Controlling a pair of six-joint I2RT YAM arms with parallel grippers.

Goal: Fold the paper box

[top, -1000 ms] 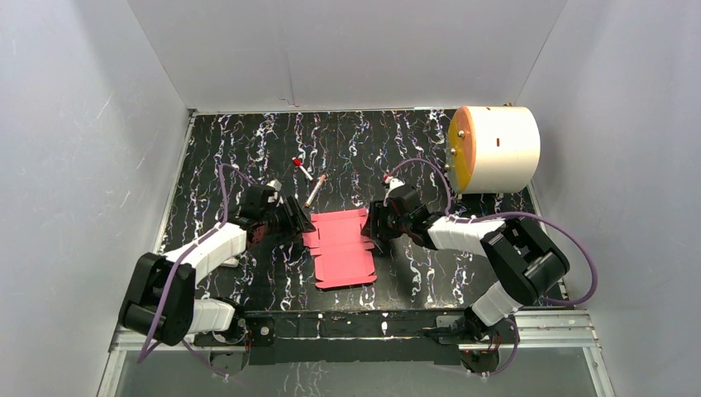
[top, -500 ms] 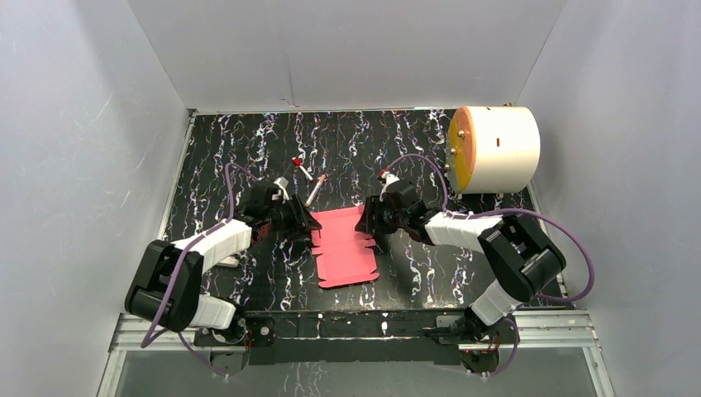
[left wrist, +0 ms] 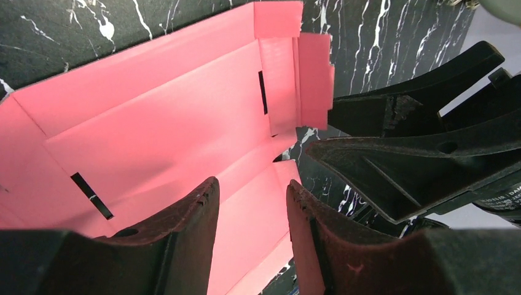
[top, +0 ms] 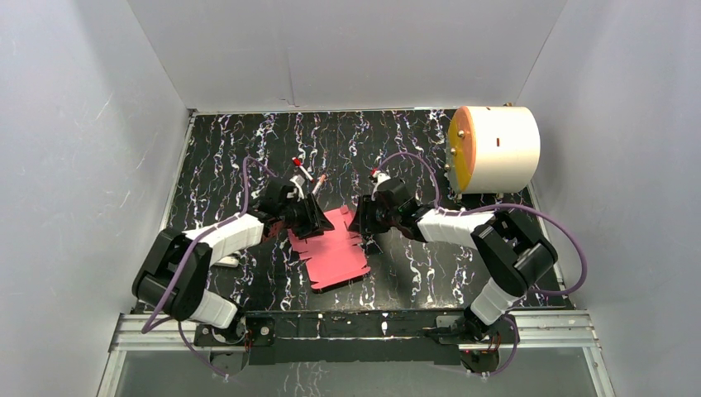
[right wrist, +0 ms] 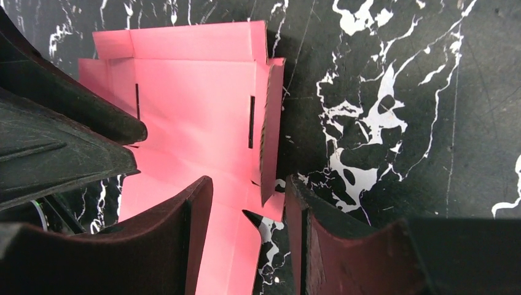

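Note:
The paper box (top: 332,250) is a flat red-pink die-cut sheet lying skewed on the black marbled table. My left gripper (top: 317,222) is part open above its far half. In the left wrist view the sheet (left wrist: 160,123) fills the frame and runs under the gap between my left gripper's (left wrist: 250,192) fingers. My right gripper (top: 360,223) is open at the sheet's far right edge. In the right wrist view the right gripper (right wrist: 249,189) straddles a side flap (right wrist: 270,123) that stands up from the sheet (right wrist: 190,117). The two grippers almost meet over the far end.
A big white cylinder with an orange face (top: 493,149) lies at the back right. Two thin red-capped pens (top: 302,169) lie just beyond the left gripper. White walls close in the left, right and back of the table (top: 248,149).
Both grippers have moved inward toward each other over the sheet's far end. The sheet has turned and slid a little to the left.

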